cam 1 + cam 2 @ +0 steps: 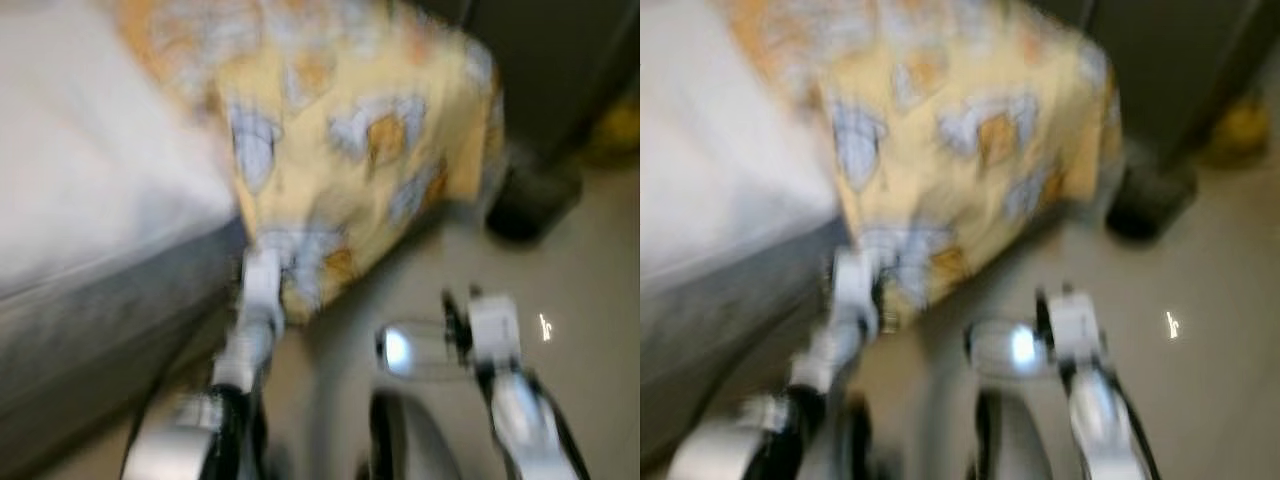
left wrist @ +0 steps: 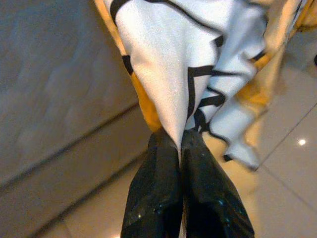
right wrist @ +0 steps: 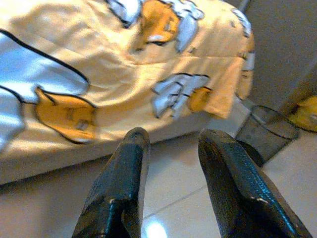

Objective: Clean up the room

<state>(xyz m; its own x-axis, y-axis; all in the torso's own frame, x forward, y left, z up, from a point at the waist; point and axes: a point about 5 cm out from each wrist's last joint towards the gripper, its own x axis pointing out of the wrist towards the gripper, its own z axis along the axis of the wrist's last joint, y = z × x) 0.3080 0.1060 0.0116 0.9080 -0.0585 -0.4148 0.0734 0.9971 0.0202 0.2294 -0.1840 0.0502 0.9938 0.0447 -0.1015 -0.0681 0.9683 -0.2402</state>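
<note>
A yellow blanket with pale blue and orange cartoon prints hangs over the corner of the bed, its lower edge near the floor. My left gripper is shut on a pinched fold of that blanket at the hanging corner; in the eye views the left arm reaches up to the fabric's lower edge. My right gripper is open with nothing between its fingers, held low over the tiled floor and pointing toward the blanket. The eye views are blurred.
The bed's white sheet and grey mattress side lie to my left. A dark mesh wastebasket stands on the beige tiled floor beside the bed's far corner, with something yellow behind it near a dark wall.
</note>
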